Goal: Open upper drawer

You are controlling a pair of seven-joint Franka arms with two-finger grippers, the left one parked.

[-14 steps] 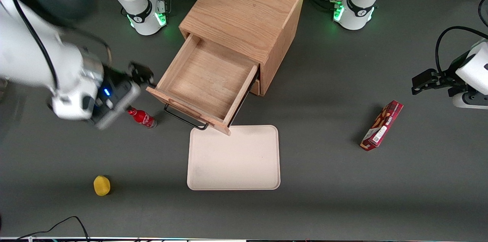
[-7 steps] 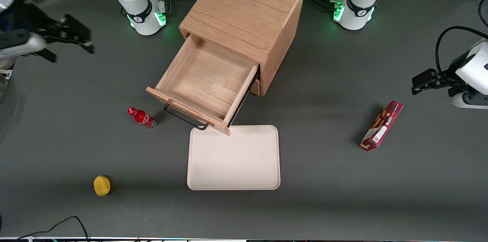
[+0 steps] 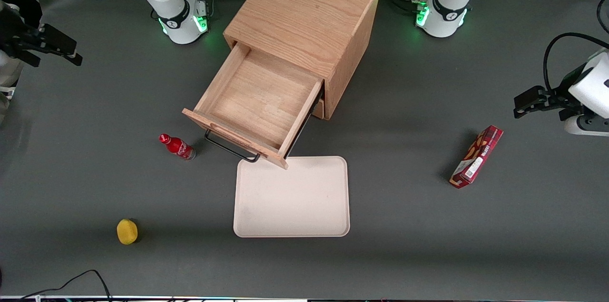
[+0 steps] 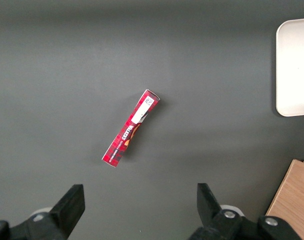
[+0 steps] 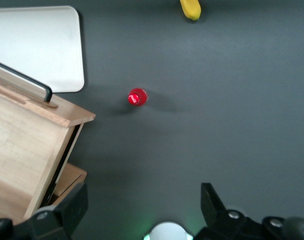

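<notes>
The upper drawer [image 3: 257, 97] of the oak cabinet [image 3: 304, 7] stands pulled far out, its inside bare. Its thin black bar handle [image 3: 230, 148] hangs over the table just above the edge of the tray. My gripper [image 3: 71, 52] is up in the air toward the working arm's end of the table, well apart from the drawer. It is open, with nothing between its fingers. From the right wrist view the gripper [image 5: 142, 200] looks down past the drawer [image 5: 22, 145] and its handle [image 5: 22, 80] at the red bottle and yellow fruit on the table.
A small red bottle [image 3: 177, 146] stands beside the drawer's front corner. The cream tray [image 3: 291, 196] lies nearer the camera than the drawer. A yellow fruit [image 3: 127, 231] sits nearer still. A red box [image 3: 476, 156] lies toward the parked arm's end.
My arm has swung away from the drawer front, rising and retreating toward the working arm's end of the table. The drawer has stayed pulled out.
</notes>
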